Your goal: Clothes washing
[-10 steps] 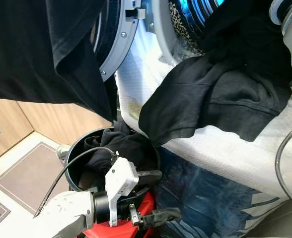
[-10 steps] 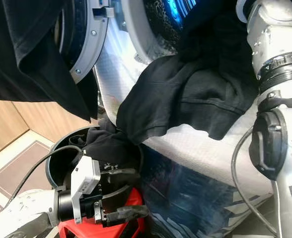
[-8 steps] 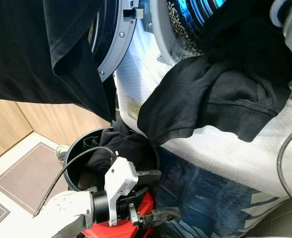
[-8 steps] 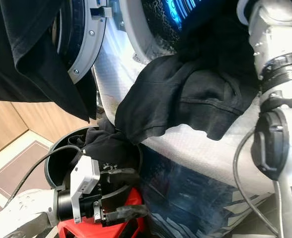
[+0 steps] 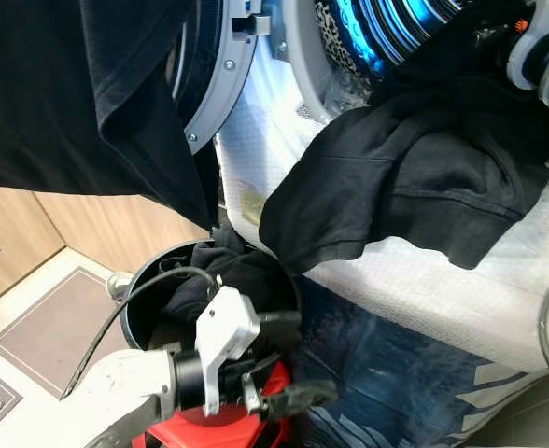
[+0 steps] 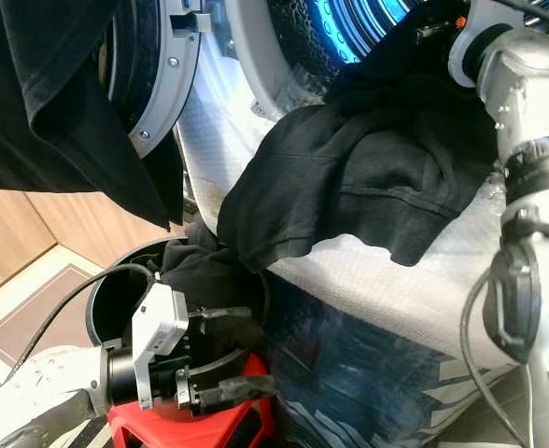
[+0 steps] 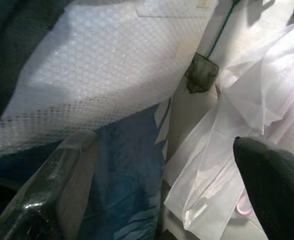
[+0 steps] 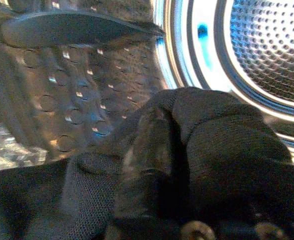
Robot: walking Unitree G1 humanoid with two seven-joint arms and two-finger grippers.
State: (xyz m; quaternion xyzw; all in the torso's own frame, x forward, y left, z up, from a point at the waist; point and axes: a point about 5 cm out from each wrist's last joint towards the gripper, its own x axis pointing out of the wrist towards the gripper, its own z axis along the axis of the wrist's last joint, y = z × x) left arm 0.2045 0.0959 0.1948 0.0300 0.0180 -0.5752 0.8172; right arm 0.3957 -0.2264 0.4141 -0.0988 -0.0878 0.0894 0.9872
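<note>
A large black garment [image 5: 415,177] hangs out of the washer's blue-lit drum [image 5: 387,37] and drapes over the bubble-wrapped front [image 5: 424,280]. My right arm [image 6: 527,103] reaches into the drum mouth at the upper right. In the right wrist view black cloth [image 8: 212,150] is bunched around my right gripper [image 8: 177,200], which is shut on it in front of the perforated drum wall [image 8: 267,40]. My left gripper [image 5: 312,355] stands open, holding nothing, low beside a dark bucket [image 5: 139,299] holding more black clothes [image 5: 228,271].
The washer door [image 5: 214,84] stands open at the upper left, with another black garment [image 5: 88,93] hanging in front of it. A red stool [image 5: 256,425] sits under my left gripper. A blue printed sheet [image 5: 396,373] covers the washer's base. Wooden cabinet [image 5: 88,224] and floor mat [image 5: 41,336] lie left.
My right arm has moved down in the drum mouth, taking the garment's top with it. My left gripper has barely moved and stays open.
</note>
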